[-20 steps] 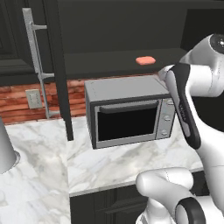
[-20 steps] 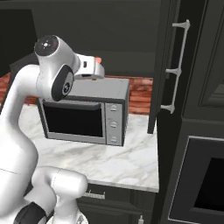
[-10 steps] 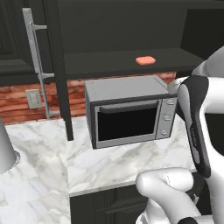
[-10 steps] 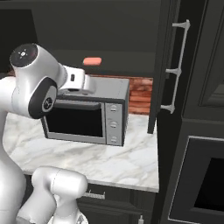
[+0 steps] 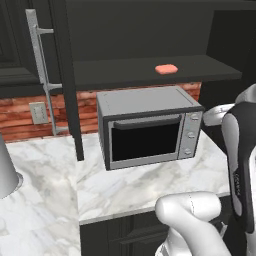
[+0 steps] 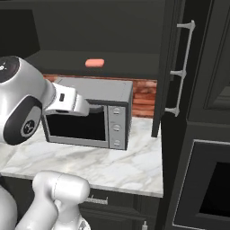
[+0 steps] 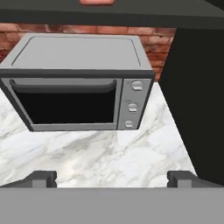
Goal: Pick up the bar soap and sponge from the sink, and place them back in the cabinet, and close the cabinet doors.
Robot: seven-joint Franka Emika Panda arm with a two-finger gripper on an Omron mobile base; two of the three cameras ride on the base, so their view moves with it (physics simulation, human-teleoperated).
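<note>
Room: a kitchen is shown, with a red brick backsplash (image 5: 25, 117) behind the counter and dark fronts below and to the right.
Counter: a white marble counter (image 5: 130, 185) is laid across the lower cabinets; its bare veined surface is seen in front of the microwave.
Cabinet: the cabinet (image 5: 140, 30) is seen above the counter, near-black inside, with a dark inner shelf (image 5: 115, 72) running across it.
Cabinet doors: two cabinet doors (image 5: 62, 75) are stood open, one at each side; each carries one long vertical silver bar handle (image 5: 42, 75).
Oven: one dark wall oven front (image 6: 211, 179) is set into the tall unit at the right of the right base view.
Microwave: one grey microwave (image 5: 150, 127) is stood on the counter directly under the shelf, its dark glass door shut and three knobs stacked on its right panel.
Outlet: one wall outlet (image 5: 38, 112) is fixed to the brick, left of the microwave.
Gripper: the gripper (image 7: 113, 178) is held released, its two fingertips (image 7: 41, 178) spread wide with nothing between them, pointed at the microwave front and the counter before it.
Bar soap: one bar soap (image 5: 166, 69) is laid flat on the shelf, above the microwave's right part; it is well apart from the gripper, higher than it and further back, and is cut by the top edge of the hand view.
</note>
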